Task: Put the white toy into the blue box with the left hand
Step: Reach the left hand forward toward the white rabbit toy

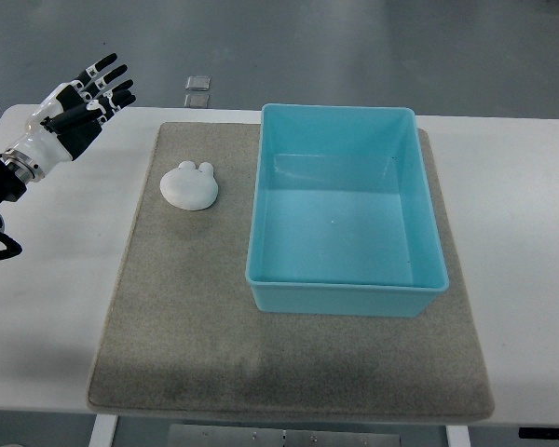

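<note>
L arm point(0, 177) cut off at left edge, table point(522, 233) edges cropped, maybe

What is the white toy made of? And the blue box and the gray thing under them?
White toy: matte and rounded, maybe soft rubber or foam; hard to tell. Blue box: smooth, slightly shiny, thin walls, likely plastic. Gray mat: dull, fuzzy-looking surface, probably felt or fabric.

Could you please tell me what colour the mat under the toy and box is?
The mat is a greyish beige, seen plainly in the top view.

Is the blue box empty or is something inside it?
Empty: the blue box shows only its bare floor; the white toy lies outside on the mat.
</note>
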`<state>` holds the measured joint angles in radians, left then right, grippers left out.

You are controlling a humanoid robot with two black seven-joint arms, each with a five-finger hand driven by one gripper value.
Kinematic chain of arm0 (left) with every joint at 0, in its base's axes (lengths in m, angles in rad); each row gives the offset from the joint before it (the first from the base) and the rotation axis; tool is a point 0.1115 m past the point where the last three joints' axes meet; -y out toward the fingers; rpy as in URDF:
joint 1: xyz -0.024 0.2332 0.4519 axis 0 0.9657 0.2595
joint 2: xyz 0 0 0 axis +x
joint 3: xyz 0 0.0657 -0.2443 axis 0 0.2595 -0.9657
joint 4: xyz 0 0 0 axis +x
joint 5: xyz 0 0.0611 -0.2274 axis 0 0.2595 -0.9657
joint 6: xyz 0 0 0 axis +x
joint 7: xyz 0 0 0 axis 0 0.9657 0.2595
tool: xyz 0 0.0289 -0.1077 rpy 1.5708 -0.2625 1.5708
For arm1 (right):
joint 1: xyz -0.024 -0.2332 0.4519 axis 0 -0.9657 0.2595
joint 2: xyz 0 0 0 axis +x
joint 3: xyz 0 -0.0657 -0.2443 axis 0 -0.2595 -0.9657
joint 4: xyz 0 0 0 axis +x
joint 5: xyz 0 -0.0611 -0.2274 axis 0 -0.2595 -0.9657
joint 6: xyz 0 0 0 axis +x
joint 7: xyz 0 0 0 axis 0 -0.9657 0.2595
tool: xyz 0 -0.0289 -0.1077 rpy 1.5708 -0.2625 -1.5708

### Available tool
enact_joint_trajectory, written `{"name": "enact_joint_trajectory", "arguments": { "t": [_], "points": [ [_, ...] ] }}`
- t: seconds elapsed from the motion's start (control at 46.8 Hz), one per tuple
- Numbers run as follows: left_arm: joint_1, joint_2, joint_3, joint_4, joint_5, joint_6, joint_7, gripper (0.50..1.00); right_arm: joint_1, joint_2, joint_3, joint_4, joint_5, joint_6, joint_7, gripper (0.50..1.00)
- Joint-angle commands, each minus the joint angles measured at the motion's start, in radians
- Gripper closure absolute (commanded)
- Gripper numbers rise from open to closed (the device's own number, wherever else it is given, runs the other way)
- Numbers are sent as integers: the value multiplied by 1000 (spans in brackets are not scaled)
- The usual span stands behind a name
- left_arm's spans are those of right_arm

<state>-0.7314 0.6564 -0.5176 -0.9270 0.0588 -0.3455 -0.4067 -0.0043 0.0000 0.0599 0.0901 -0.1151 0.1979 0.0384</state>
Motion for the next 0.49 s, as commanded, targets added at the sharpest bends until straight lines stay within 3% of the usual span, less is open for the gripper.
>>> {"name": "enact_joint_trajectory", "arguments": {
  "t": [0.0, 0.214, 0.47],
  "points": [
    [0, 22, 2, -35, 81, 5, 0, 662, 0, 0, 0, -1, 0, 0, 0, 564],
    [-2, 55, 7, -93, 205, 5, 0, 621, 0, 0, 0, 0, 0, 0, 0, 564],
    [-66, 80, 131, -112, 314, 16, 0, 649, 0, 0, 0, -1, 0, 0, 0, 564]
  ]
}}
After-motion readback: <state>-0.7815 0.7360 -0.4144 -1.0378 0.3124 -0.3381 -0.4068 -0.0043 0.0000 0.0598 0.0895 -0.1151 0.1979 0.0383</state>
